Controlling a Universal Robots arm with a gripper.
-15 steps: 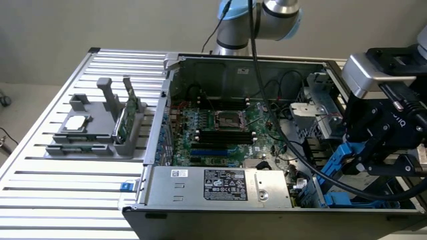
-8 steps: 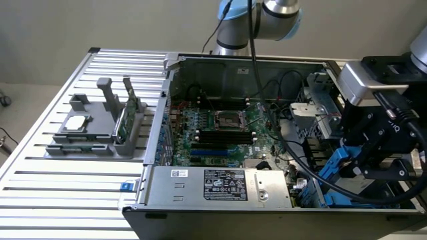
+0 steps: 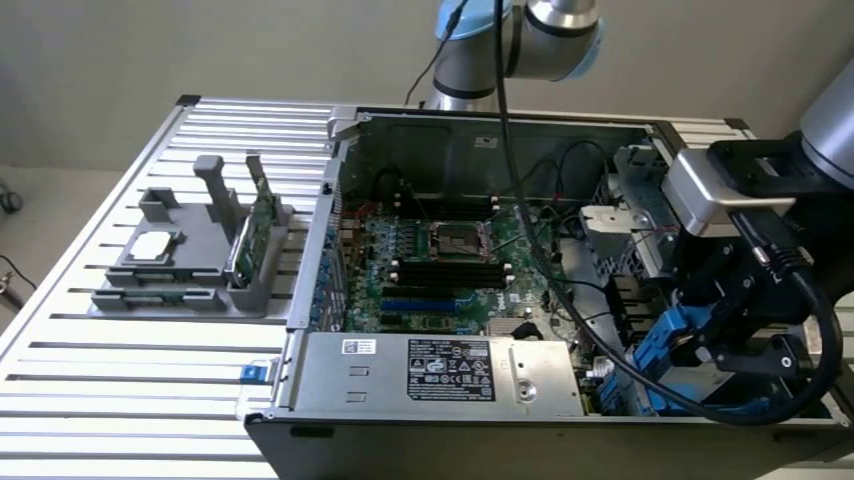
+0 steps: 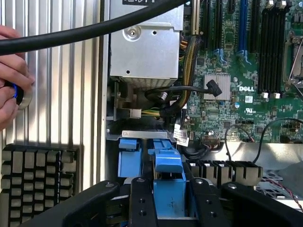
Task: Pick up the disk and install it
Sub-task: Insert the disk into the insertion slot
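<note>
Exterior view: gripper (image 3: pixel 705 345) low in the open computer case (image 3: pixel 350 190), at the corner on the exterior view's right, clenched on the disk (image 3: pixel 663 352) by its blue carrier (metal body of the drive visible below the black fingers); motherboard (image 3: pixel 441 255) flat in the middle of the case, power supply (image 3: pixel 447 368) along the near wall; outside, on the slatted table (image 3: pixel 120 400), a grey fixture (image 3: pixel 187 285) bearing a silver chip (image 3: pixel 154 245) and an upright green card (image 3: pixel 254 235), well apart from the disk. Wrist view: disk (image 4: pixel 168 165) pinched by its blue carrier between the two black fingers (image 4: pixel 142 203), gripper (image 4: pixel 166 187) grasping it beside a second blue carrier (image 4: pixel 129 156); power supply (image 4: pixel 144 42) just beyond, motherboard (image 4: pixel 246 61) alongside; a thick black cable (image 4: pixel 94 30) in front; a person's hand (image 4: pixel 12 71) over the slatted table (image 4: pixel 61 94), well apart from the gripper.
</note>
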